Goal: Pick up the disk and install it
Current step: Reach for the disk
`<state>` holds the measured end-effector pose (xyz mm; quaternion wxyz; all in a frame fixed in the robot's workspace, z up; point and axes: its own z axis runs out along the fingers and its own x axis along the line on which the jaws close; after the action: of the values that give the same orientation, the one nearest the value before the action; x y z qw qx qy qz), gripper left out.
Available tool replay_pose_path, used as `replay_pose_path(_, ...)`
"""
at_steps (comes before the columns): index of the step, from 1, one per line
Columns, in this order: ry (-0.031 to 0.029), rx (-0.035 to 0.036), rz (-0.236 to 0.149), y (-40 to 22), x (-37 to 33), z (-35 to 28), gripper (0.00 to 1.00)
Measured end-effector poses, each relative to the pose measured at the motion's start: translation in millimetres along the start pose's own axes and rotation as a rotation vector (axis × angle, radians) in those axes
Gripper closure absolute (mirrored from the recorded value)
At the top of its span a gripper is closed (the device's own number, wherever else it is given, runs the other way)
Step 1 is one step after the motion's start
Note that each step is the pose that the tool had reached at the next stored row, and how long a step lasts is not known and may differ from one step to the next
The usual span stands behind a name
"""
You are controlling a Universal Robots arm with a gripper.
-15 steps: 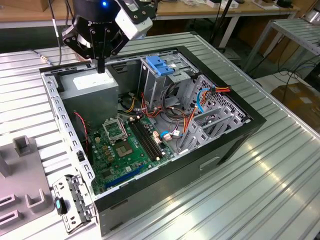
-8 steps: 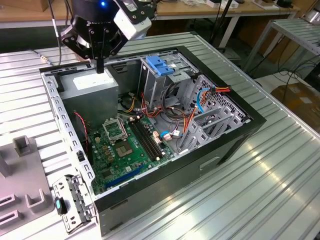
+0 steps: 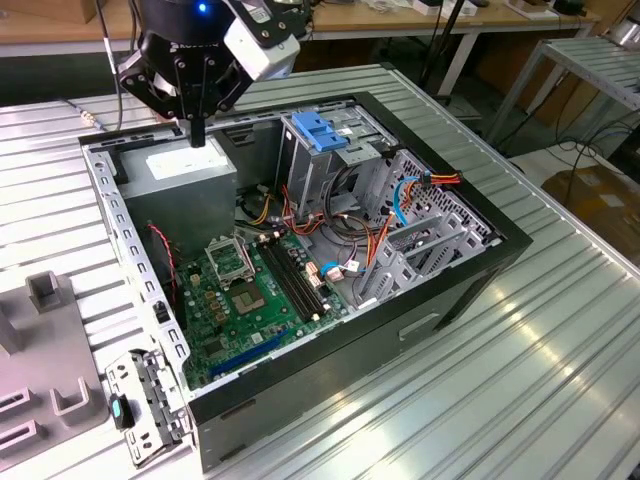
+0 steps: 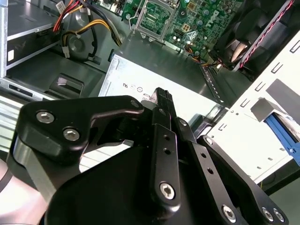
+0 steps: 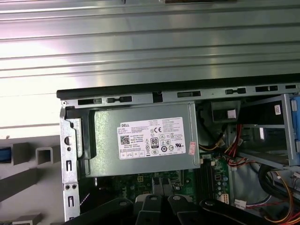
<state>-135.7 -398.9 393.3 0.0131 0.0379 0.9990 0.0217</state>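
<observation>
My gripper [image 3: 198, 138] hangs just above the grey power supply box [image 3: 188, 170] in the open computer case's far corner, on the exterior view's left. Its black fingers [image 4: 161, 96] are pressed together with nothing between them. A blue rail with a pale flat face [image 4: 282, 127] shows beyond the case wall, beside a grey fixture block; it looks like the edge of the disk, mostly cut off. The same blue edge [image 5: 3, 155] shows in the first wrist view. A blue plastic carrier [image 3: 320, 130] sits on top of the drive cage.
The case [image 3: 470, 290] lies open on a ribbed metal table [image 3: 520, 380], with the green motherboard [image 3: 250, 300], bundled cables [image 3: 380, 230] and drive cage [image 3: 330, 170] inside. A grey fixture with raised blocks [image 3: 45, 345] stands at the exterior view's left.
</observation>
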Motion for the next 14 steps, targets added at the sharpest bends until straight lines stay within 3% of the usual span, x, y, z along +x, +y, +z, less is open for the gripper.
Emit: replay_pose_path(14,0.0000,0.0000,0.000,-0.3,3.8,-0.1,0.89)
